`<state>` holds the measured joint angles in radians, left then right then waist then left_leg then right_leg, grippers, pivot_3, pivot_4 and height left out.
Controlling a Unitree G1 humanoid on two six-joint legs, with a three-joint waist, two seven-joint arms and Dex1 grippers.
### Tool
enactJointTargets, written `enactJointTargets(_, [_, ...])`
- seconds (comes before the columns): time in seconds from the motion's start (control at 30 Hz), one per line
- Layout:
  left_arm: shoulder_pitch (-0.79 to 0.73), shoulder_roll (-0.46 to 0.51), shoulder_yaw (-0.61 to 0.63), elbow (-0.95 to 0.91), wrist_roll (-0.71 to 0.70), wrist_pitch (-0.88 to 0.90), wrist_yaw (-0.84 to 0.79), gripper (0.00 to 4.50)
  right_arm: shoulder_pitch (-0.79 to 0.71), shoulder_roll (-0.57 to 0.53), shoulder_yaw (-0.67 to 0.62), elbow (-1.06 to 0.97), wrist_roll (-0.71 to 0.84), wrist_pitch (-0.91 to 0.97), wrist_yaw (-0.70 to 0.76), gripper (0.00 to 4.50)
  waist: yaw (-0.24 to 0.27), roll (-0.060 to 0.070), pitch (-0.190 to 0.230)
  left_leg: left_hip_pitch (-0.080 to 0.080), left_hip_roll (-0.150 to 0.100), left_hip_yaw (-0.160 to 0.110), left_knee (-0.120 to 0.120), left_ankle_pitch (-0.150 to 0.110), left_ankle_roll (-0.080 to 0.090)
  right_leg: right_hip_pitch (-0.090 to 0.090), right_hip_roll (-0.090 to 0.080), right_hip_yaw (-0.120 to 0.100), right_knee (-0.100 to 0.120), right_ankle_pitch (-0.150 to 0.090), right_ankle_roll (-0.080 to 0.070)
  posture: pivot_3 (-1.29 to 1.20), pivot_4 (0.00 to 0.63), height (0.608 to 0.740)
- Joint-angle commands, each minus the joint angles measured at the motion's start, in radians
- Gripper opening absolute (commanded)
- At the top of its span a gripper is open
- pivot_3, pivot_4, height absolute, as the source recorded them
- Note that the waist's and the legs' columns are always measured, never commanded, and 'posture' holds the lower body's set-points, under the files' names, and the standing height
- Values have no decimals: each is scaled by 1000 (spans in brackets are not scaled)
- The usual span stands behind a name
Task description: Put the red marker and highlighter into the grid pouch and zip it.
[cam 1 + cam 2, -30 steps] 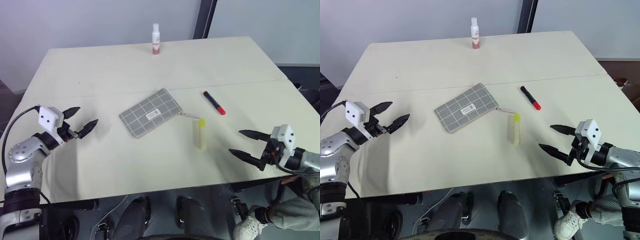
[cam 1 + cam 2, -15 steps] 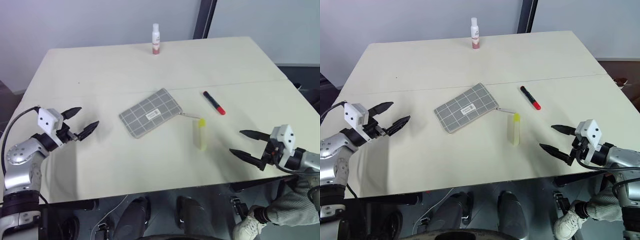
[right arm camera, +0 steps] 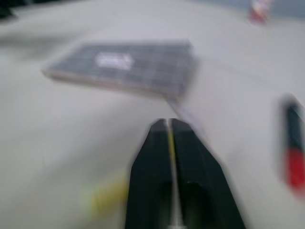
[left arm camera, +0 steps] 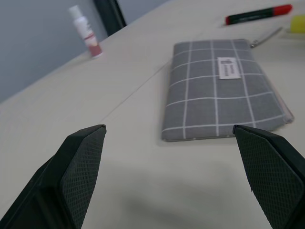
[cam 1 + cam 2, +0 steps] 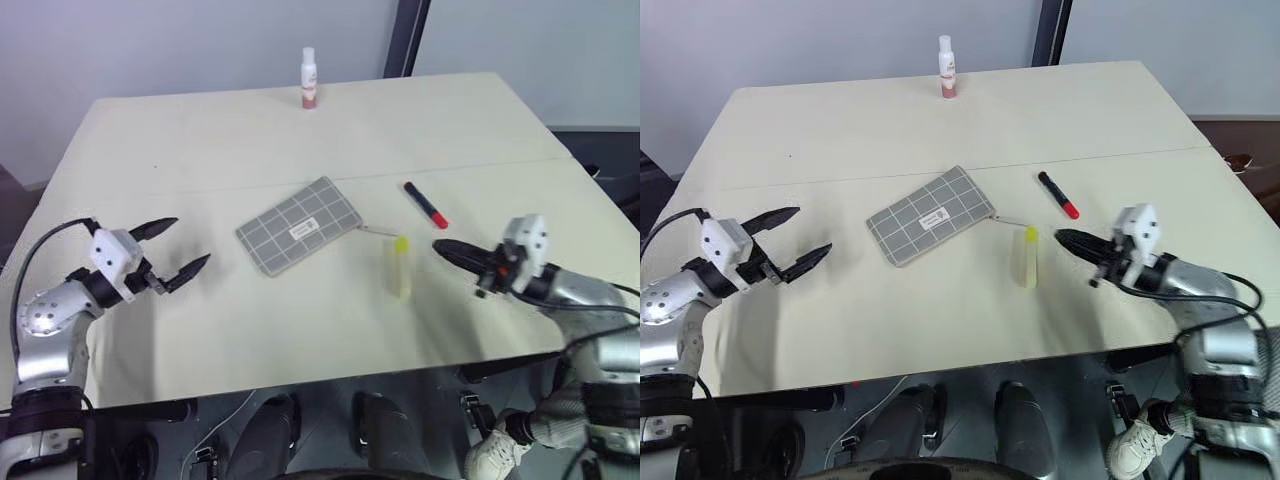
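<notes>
Two risks stand out. The right gripper (image 5: 1072,240) is clenched on nothing, its tip hovering just right of the highlighter (image 5: 1024,257) and near the red marker (image 5: 1058,195); with its fingers pressed together it can only nudge, so a push may roll the highlighter away or knock the marker further off instead of lifting either. The grid pouch (image 5: 930,214) lies flat at the centre of the table (image 5: 840,120), apparently zipped, with its pull cord trailing right toward the highlighter; opening it one-handed could just drag it along. The left gripper (image 5: 174,250) hangs released, well left of the pouch, holding nothing.

Count: one marker, one highlighter, one pouch, one small white bottle (image 5: 945,66) at the far edge, two grippers.
</notes>
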<state>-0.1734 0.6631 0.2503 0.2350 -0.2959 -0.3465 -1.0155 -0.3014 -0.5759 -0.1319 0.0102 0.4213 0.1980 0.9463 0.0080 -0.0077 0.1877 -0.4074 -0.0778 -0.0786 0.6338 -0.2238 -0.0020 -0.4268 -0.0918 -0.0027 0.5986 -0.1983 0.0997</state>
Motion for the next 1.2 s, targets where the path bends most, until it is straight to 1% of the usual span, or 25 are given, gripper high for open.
enactJointTargets(0.03, [-28, -3, -30, 17, 53, -158, -2, 4500, -160, 115, 97, 88, -125, -78, -137, 32, -3, 0, 0, 0, 0, 0, 0, 0, 0, 0, 0, 0, 0, 0, 0, 0, 150, 740])
enactJointTargets(0.13, [-43, 3, -64, 65, 129, -304, 20, 4500, -305, 209, 173, 277, -268, -144, -273, 32, -2, -1, 0, 0, 1, 0, -1, 1, -2, -1, 3, 0, 1, 1, -1, 0, 150, 740])
enactJointTargets(0.2, [-53, 3, -83, 99, 184, -379, 50, 4500, -382, 253, 190, 388, -317, -168, -340, 32, 1, 0, 0, 0, 1, 0, -2, 2, -2, -2, 4, 0, 1, 2, -1, 0, 150, 740])
enactJointTargets(0.27, [-65, 1, -102, 123, 218, -423, 79, 4500, -430, 274, 232, 469, -367, -219, -345, 32, 3, 0, 0, 0, 1, 0, -3, 2, -3, -3, 4, 0, 1, 3, 1, 0, 150, 740])
enactJointTargets(0.37, [-87, 6, -144, 173, 307, -518, 128, 4500, -490, 310, 289, 601, -440, -285, -365, 32, -1, 0, 0, 0, 1, 1, -3, 2, -3, -4, 5, 0, 2, 3, 2, 0, 150, 740])
enactJointTargets(0.53, [-142, -10, -195, 236, 419, -573, 244, 4500, -580, 343, 375, 820, -576, -338, -437, 32, -16, 0, 0, 0, 1, 1, -3, 2, -3, -6, 5, 0, 8, 3, 2, 0, 150, 740])
enactJointTargets(0.73, [-187, 4, -275, 316, 538, -622, 336, 4500, -634, 353, 417, 923, -658, -357, -472, 32, -28, 0, 0, 2, 2, 1, -3, 5, -8, -9, 7, 1, 17, 4, 1, 0, 150, 740])
enactJointTargets(0.87, [-235, -6, -318, 361, 622, -619, 420, 4500, -643, 351, 405, 934, -660, -371, -461, 32, -26, 0, 0, 5, 5, 0, -3, 7, -11, -7, 11, 1, 19, 4, -1, 0, 150, 740])
enactJointTargets(0.97, [-272, -17, -343, 388, 673, -604, 485, 4500, -642, 347, 400, 926, -658, -373, -451, 32, -26, 0, 0, 11, 5, 0, -3, 8, -11, -1, 11, 1, 19, 4, -1, 0, 150, 740])
enactJointTargets(1.07, [-301, -22, -365, 422, 687, -600, 527, 4500, -638, 343, 397, 919, -657, -374, -447, 32, -28, 0, 0, 14, 5, 0, -3, 8, -11, 1, 11, 1, 19, 4, -1, 0, 150, 740])
enactJointTargets(1.17, [-314, -40, -386, 446, 650, -584, 513, 4500, -631, 340, 395, 908, -656, -374, -444, 32, -28, 0, 0, 14, 5, 0, -4, 8, -11, 1, 11, 1, 20, 4, -1, 0, 150, 740])
enactJointTargets(1.2, [-313, -50, -392, 447, 632, -579, 505, 3983, -630, 340, 394, 906, -655, -373, -444, 0, -28, 0, 0, 14, 5, 0, -4, 8, -11, 1, 11, 1, 20, 4, -1, 0, 150, 740])
